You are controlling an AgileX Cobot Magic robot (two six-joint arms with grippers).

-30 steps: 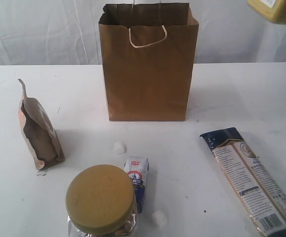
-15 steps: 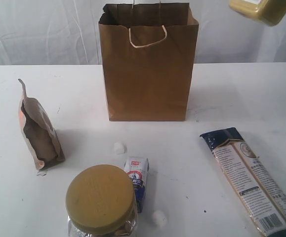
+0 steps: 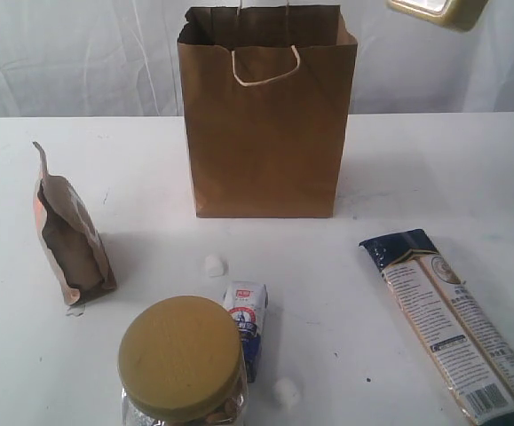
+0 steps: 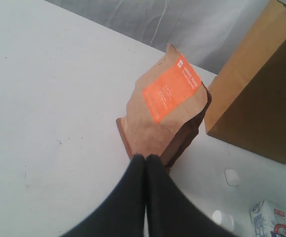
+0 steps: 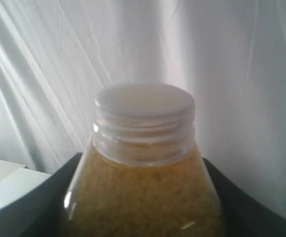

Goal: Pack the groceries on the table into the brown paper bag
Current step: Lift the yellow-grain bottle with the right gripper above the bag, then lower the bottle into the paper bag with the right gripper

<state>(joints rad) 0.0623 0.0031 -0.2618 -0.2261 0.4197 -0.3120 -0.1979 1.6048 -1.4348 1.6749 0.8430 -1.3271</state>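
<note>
The right hand is clamped on the white-capped yellow-grain jar. A dark finger shows against each side of the jar's shoulder, and the white cap points away from the wrist toward the pale curtain. In the exterior view only part of that jar shows. It is tilted in the air at the top right corner, higher than the rim of the brown paper bag and off to its right.

The left hand has its two fingers pressed together with nothing between them. Its tips are well above the tabletop, in front of the brown pouch, which stands upright with an orange label on its face.

The bag stands upright and open at the back middle of the tabletop, with its cord handle hanging over the front. The pouch stands well to the bag's left. In front of the bag lie one white marshmallow, the small blue-white carton and a second marshmallow. The gold-lidded clear jar stands at the near edge, touching or just beside the carton. The long noodle pack lies flat at the right, running toward the near right corner.
</note>
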